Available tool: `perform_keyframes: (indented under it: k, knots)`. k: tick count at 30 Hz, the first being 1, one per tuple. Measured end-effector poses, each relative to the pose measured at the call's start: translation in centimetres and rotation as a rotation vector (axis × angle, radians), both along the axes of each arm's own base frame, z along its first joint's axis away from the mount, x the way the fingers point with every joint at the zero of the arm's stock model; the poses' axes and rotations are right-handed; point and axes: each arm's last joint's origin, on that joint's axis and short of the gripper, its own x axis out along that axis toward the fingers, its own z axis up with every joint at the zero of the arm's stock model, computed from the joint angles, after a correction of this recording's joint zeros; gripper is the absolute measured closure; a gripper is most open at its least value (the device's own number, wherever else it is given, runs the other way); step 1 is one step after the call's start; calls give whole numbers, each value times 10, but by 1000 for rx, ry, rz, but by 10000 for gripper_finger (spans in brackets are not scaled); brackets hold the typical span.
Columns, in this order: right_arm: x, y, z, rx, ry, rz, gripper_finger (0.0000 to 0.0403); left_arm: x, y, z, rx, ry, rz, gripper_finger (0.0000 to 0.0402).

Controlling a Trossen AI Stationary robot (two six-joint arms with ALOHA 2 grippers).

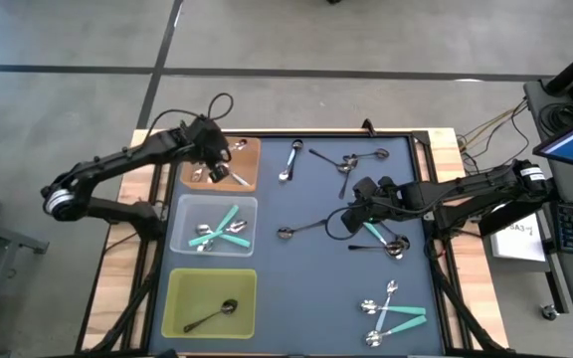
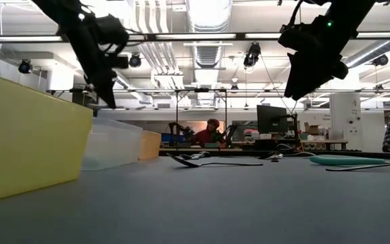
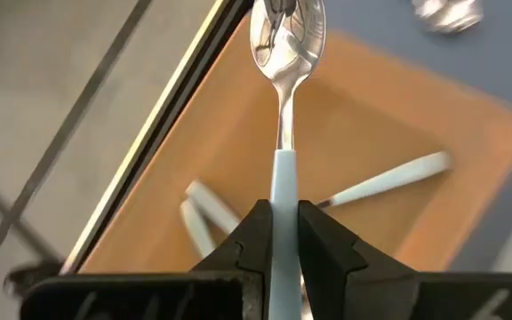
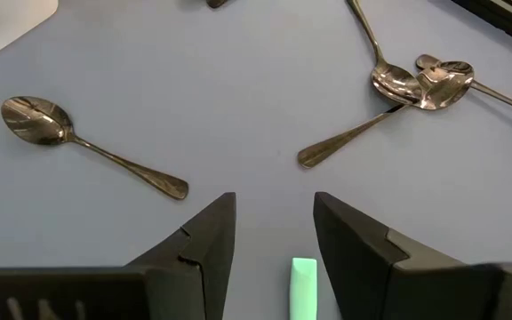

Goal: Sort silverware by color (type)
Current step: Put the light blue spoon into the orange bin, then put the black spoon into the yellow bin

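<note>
— Where is the held spoon (image 3: pixel 284 107) placed?

— It is pinched by its handle in the left gripper (image 1: pixel 217 165) above the orange tray (image 1: pixel 251 181), at the mat's far left corner. Its long axis runs straight out from the fingers, bowl foremost; silver spoons are already seen below it.

— And the other arm?

— The right gripper (image 4: pixel 274 233) is held spread and empty over the mat's middle. A teal handle (image 4: pixel 303 286) lies directly beneath the gap, lengthwise between the fingers. The dark spoons (image 4: pixel 87 145) lie farther ahead.
</note>
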Motion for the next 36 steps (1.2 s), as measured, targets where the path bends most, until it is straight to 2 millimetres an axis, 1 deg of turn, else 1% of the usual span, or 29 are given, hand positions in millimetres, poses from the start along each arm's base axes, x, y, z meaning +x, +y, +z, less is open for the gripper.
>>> perform_keyframes:
  k: [5, 8, 11, 14, 17, 24, 26, 28, 33, 36]
  knots:
    - [0, 0, 0, 0, 0, 0, 257, -1, 15, -13, -48, 22, 121, 369]
    - [0, 0, 0, 0, 0, 0, 257, 1, 20, -16, -71, -11, 159, 345]
    - [0, 0, 0, 0, 0, 0, 257, 6, 25, -16, -50, -54, 174, 312]
    - [0, 0, 0, 0, 0, 0, 257, 9, 27, -14, -52, -111, 161, 284]
    - [0, 0, 0, 0, 0, 0, 257, 12, 27, -13, -89, -168, 126, 267]
    - [0, 0, 0, 0, 0, 0, 257, 27, 26, -6, -198, -398, -21, 263]
    - [0, 0, 0, 0, 0, 0, 257, 33, 25, -6, -238, -448, -36, 263]
    - [0, 0, 0, 0, 0, 0, 257, 40, 21, -10, -286, -461, -55, 263]
    - [0, 0, 0, 0, 1, 0, 257, 63, 2, -26, -382, -420, -107, 264]
    - [0, 0, 0, 0, 0, 0, 257, 76, -9, -35, -393, -385, -116, 264]
